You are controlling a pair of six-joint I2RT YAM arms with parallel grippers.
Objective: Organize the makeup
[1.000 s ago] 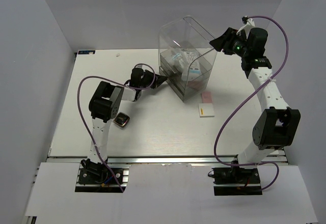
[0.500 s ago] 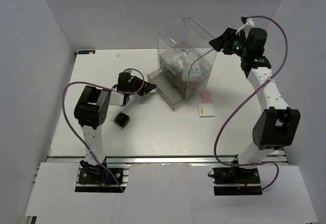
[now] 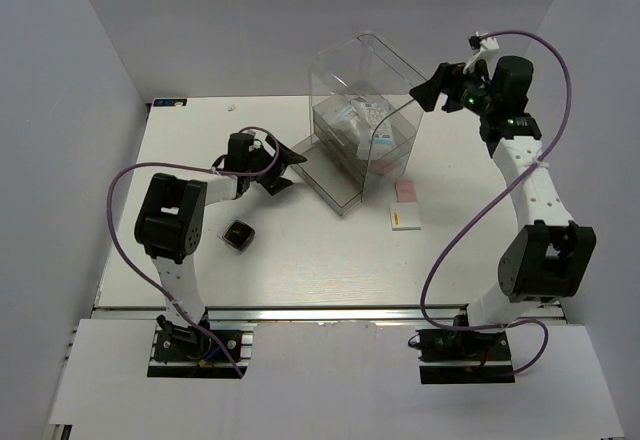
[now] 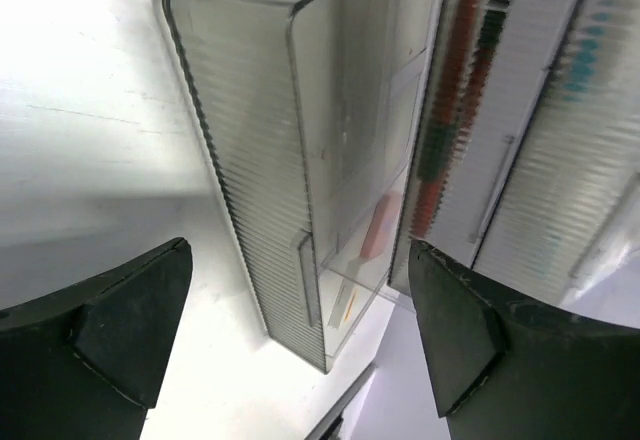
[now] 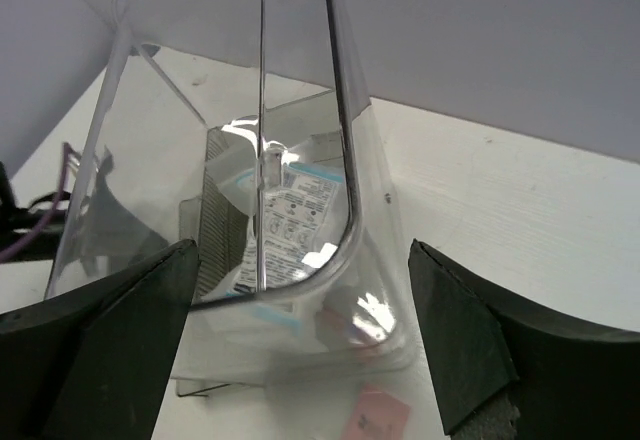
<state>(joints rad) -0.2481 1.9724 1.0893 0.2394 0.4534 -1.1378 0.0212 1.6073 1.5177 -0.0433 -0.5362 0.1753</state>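
The left end effector (image 3: 287,170) is hovering wide and empty left of the clear drawer case (image 3: 365,110), facing its pulled-out drawer (image 3: 322,172). The right end effector (image 3: 433,87) is hanging wide and empty at the case's upper right edge. A white blue-printed packet (image 3: 358,120) is lying inside the case. The pink square (image 3: 405,191) and white flat box (image 3: 404,219) are sitting near its right side, and the black compact (image 3: 238,235) well to its left.
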